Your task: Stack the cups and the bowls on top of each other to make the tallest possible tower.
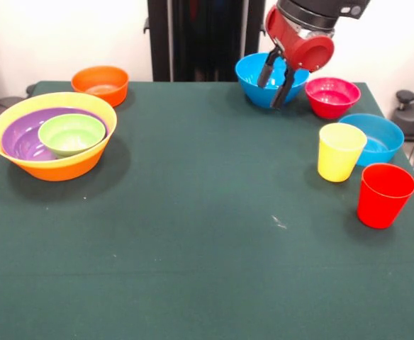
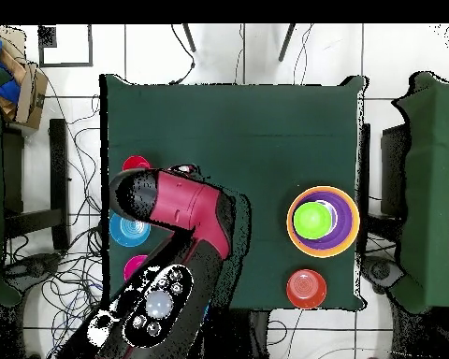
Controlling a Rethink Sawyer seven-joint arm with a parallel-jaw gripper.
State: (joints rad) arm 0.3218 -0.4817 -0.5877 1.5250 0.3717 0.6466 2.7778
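The tower is a large yellow-orange bowl (image 1: 58, 164) at the left, with a wide purple bowl (image 1: 21, 140) and a small green bowl (image 1: 71, 133) nested in it; it also shows in the overhead view (image 2: 323, 221). My gripper (image 1: 274, 81) hangs open high above the table, short of the far blue bowl (image 1: 251, 79), its dark fingers (image 1: 266, 71) apart in front of the bowl. They do not touch the bowl. A pink-red bowl (image 1: 332, 96) sits just right of it. A second blue bowl (image 1: 376, 139), the yellow cup (image 1: 340, 151) and the red cup (image 1: 384, 195) stand upright at the right.
A small orange bowl (image 1: 101, 83) sits at the far left, behind the tower, and shows in the overhead view (image 2: 306, 288). In the overhead view my arm (image 2: 177, 234) covers the gripper and most of the cups and bowls on that side.
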